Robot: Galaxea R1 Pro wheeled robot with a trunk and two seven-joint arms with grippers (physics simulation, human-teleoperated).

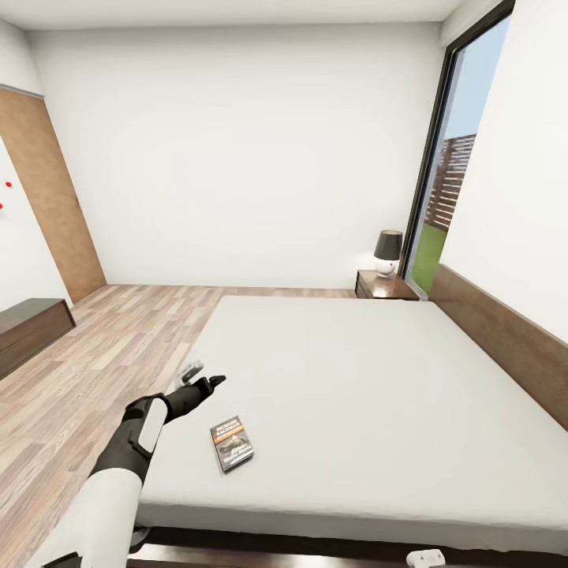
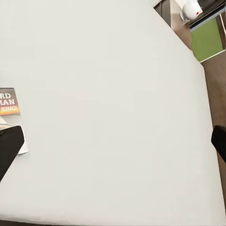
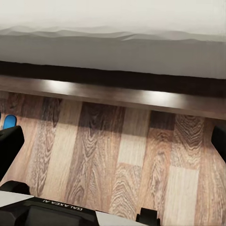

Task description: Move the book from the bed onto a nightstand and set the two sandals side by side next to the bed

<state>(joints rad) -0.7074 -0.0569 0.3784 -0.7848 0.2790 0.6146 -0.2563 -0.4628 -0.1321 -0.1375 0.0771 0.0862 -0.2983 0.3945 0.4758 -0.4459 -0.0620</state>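
The black and orange book (image 1: 232, 443) lies flat on the pale mattress of the bed (image 1: 355, 379) near its front left corner. My left gripper (image 1: 200, 376) hovers open over the bed's left edge, just up and left of the book, with nothing between its fingers. In the left wrist view the book (image 2: 8, 110) lies beside one dark fingertip (image 2: 9, 150). My right gripper (image 3: 113, 141) is open, low over the wood floor in front of the bed's dark frame (image 3: 113, 89). A sliver of a blue sandal (image 3: 8, 121) peeks out beside one of its fingers. The nightstand (image 1: 384, 285) stands at the bed's far right corner.
A black-shaded lamp (image 1: 387, 251) sits on the nightstand, next to the tall window (image 1: 450, 181). A long low dark cabinet (image 1: 28, 327) stands at the left wall, with a wooden door (image 1: 47, 197) behind it. Plank floor (image 1: 118, 339) runs along the bed's left side.
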